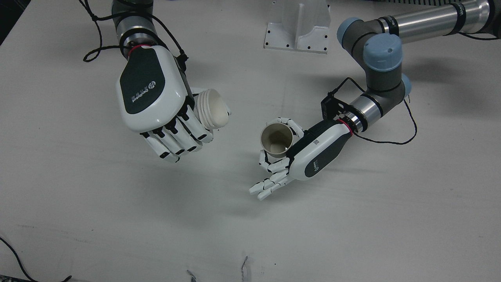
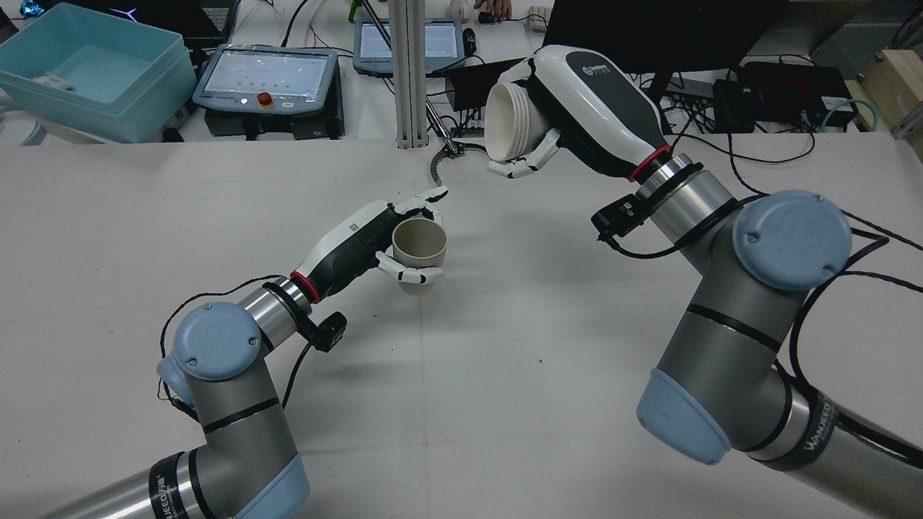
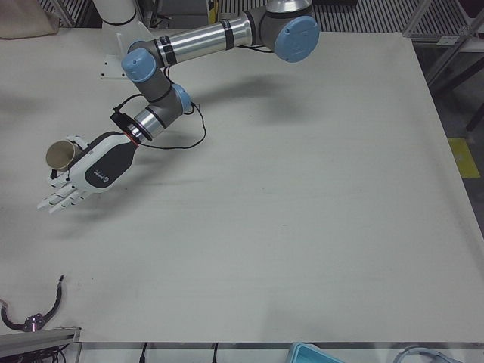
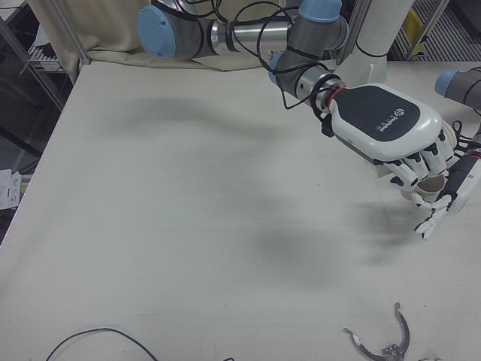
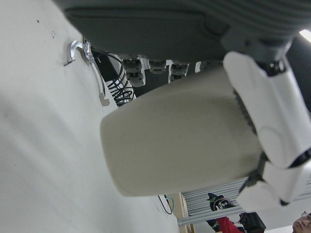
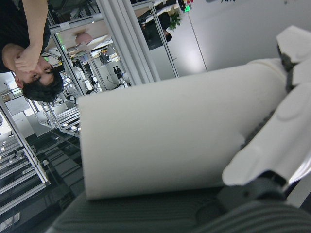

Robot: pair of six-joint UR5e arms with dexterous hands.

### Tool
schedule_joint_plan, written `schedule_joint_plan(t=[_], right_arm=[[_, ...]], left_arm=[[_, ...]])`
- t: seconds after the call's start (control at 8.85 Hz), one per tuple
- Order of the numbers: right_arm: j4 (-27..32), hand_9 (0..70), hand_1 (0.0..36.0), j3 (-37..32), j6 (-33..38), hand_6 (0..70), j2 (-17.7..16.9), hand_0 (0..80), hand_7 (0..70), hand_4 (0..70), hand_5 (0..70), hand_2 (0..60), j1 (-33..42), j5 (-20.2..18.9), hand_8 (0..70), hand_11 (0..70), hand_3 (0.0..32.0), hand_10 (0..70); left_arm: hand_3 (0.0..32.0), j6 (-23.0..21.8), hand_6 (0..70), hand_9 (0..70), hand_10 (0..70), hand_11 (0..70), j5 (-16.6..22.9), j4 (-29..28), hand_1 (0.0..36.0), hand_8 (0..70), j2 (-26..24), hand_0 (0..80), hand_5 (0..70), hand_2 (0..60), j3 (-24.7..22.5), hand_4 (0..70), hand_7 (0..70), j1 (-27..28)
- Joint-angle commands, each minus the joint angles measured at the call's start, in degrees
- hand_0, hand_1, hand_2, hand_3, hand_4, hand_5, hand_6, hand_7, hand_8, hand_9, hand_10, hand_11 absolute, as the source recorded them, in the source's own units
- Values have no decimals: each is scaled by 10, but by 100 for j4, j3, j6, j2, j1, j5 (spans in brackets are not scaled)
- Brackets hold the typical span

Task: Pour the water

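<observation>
My left hand (image 1: 309,154) (image 2: 353,241) is shut on a beige cup (image 1: 276,140) (image 2: 419,247) and holds it upright just above the table, near the middle. The cup also shows in the left-front view (image 3: 60,154) and fills the left hand view (image 5: 180,141). My right hand (image 1: 150,92) (image 2: 584,108) is shut on a white ribbed cup (image 1: 211,109) (image 2: 508,122), raised high and tipped on its side with its mouth facing the beige cup. The white cup fills the right hand view (image 6: 175,131). Both hands meet at the right edge of the right-front view (image 4: 391,128).
A white pedestal base (image 1: 297,25) stands at the back of the table. A metal clamp piece (image 2: 440,162) (image 4: 379,338) lies on the table near the operators' edge. Tablets (image 2: 267,76) and a blue bin (image 2: 94,68) stand beyond the table.
</observation>
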Motion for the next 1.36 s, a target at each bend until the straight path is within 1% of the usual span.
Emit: schedule_joint_plan(t=[0.0, 0.34, 0.45, 0.57, 0.68, 0.79, 0.9, 1.02, 1.13, 1.24], right_arm=[[-328, 700, 286, -278, -70, 666, 237, 488, 700, 401, 700, 600, -173, -225, 599, 545, 0, 382], [-319, 700, 282, -419, -97, 671, 396, 489, 700, 406, 700, 600, -288, -199, 597, 545, 0, 382], [-328, 700, 278, -201, -53, 666, 335, 489, 700, 400, 700, 600, -105, -155, 595, 546, 0, 383], [-337, 700, 269, -60, 182, 654, 230, 487, 700, 389, 700, 600, 288, -129, 589, 543, 0, 381], [-328, 700, 256, -59, 1168, 638, -111, 481, 700, 380, 700, 600, 588, 98, 581, 543, 0, 382], [-258, 700, 237, -59, 2387, 626, -636, 477, 700, 389, 700, 600, 783, 448, 575, 543, 0, 383], [-258, 700, 230, -76, 3313, 609, -894, 477, 700, 392, 700, 600, 985, 626, 563, 530, 0, 373], [-249, 700, 224, -85, 3774, 600, -1018, 478, 700, 379, 700, 600, 1239, 653, 555, 521, 0, 366], [-249, 700, 219, -94, 4240, 596, -1098, 478, 700, 368, 700, 600, 1442, 662, 556, 518, 0, 363], [-249, 700, 209, -111, 4810, 585, -1298, 475, 700, 358, 700, 600, 1505, 784, 552, 516, 0, 362]], left_arm=[[0, 114, 49, 54, 68, 119, 0, -9, 360, 22, -116, 410, 609, 600, 7, 307, 106, 3], [0, 105, 49, 54, 68, 119, 9, 0, 360, 22, -125, 410, 616, 600, -11, 306, 105, -23], [0, 71, 48, 53, 68, 119, 9, 9, 360, 21, -116, 409, 612, 600, -81, 306, 105, -110], [0, 53, 47, 51, 67, 118, 35, 139, 360, 20, -107, 412, 610, 600, -264, 307, 103, -415], [0, 53, 47, 50, 67, 118, 348, 245, 360, 19, -107, 413, 608, 600, -353, 308, 103, -775], [0, 44, 47, 50, 67, 118, 560, 290, 360, 19, -98, 407, 605, 600, -397, 307, 103, -1110], [0, -26, 47, 50, 67, 117, 562, 421, 360, 19, -55, 408, 604, 600, -502, 309, 103, -1209], [0, -218, 48, 50, 67, 117, 554, 483, 360, 19, 128, 416, 605, 600, -486, 309, 103, -1349], [0, -437, 47, 50, 67, 117, 510, 484, 360, 19, 487, 414, 606, 600, -477, 307, 103, -1533], [0, -735, 45, 50, 67, 117, 466, 457, 360, 20, 882, 408, 598, 600, -468, 301, 98, -1726]])
